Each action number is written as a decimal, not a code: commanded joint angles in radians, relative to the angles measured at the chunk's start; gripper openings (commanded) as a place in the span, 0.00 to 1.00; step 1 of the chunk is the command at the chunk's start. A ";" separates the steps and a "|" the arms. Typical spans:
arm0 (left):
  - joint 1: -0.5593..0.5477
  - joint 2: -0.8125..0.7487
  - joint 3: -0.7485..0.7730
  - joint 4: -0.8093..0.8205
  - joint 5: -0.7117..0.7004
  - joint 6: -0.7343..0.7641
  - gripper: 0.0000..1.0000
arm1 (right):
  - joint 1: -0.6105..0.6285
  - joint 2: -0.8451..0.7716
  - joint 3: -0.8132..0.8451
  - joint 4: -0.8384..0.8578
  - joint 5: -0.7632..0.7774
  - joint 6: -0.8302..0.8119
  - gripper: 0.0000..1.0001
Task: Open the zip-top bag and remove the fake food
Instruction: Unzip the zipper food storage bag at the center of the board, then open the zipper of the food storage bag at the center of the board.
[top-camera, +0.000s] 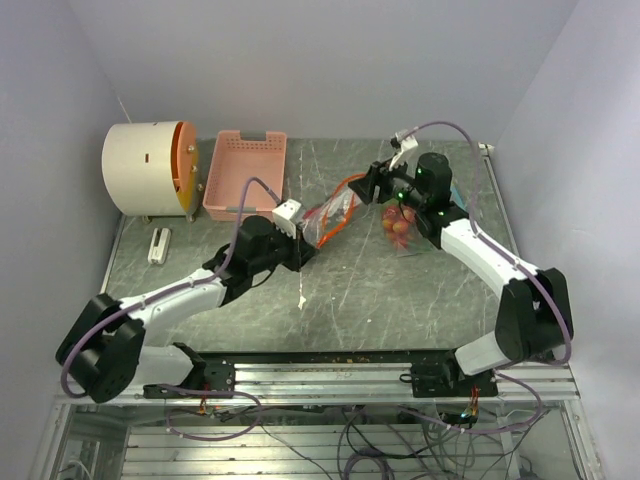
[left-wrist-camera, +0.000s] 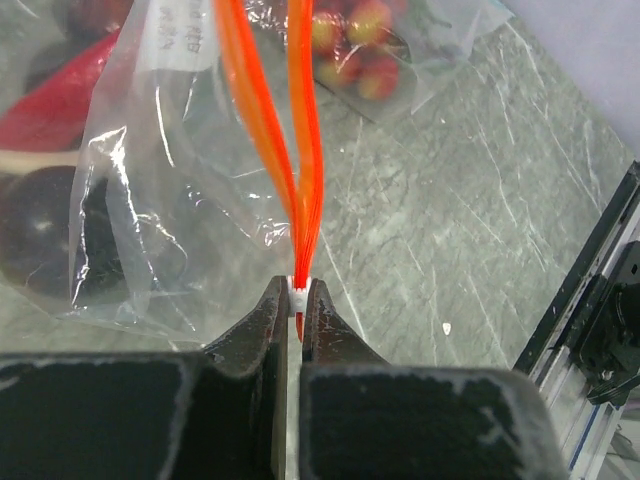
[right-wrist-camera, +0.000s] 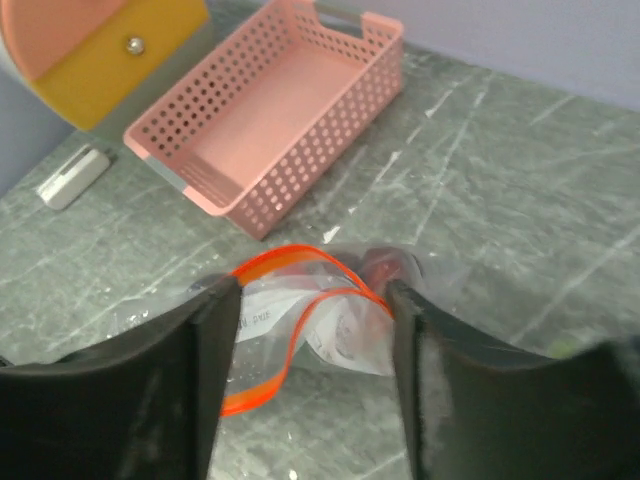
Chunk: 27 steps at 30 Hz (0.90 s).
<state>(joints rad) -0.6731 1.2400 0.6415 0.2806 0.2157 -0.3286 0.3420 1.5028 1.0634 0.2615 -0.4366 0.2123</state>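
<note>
Two wrist views each add something the overhead one lacks. The left wrist view shows the left gripper (left-wrist-camera: 299, 298) clenched on the end of the orange zip strip (left-wrist-camera: 305, 130) of the clear bag (left-wrist-camera: 160, 200). Fake food (left-wrist-camera: 40, 230) shows through the plastic, dark purple below and red above. The right wrist view shows the right gripper (right-wrist-camera: 312, 292) released, its fingers spread, with the bag's orange mouth looping between them. Only the overhead view shows both arms meeting at mid-table; it also shows a clump of small red fruits beside the right arm, under clear film; I cannot tell whether that is the same bag. The pink basket (right-wrist-camera: 320, 140) stands near the bag, towards the back left. Bare table (top-camera: 350, 300) runs from the bag to the near rail (top-camera: 330, 375).
</note>
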 joint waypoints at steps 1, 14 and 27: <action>-0.024 0.063 0.025 0.169 -0.004 -0.056 0.07 | 0.005 -0.123 -0.055 -0.048 0.134 -0.029 0.66; -0.049 0.142 0.047 0.275 -0.010 -0.100 0.07 | 0.007 -0.439 -0.480 -0.066 0.382 0.486 0.59; -0.094 0.167 0.071 0.291 -0.001 -0.107 0.07 | 0.003 -0.674 -0.427 -0.386 0.667 0.507 0.87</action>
<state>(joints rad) -0.7475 1.4002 0.6750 0.5018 0.2134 -0.4286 0.3470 0.9161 0.6312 -0.0193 0.1081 0.7052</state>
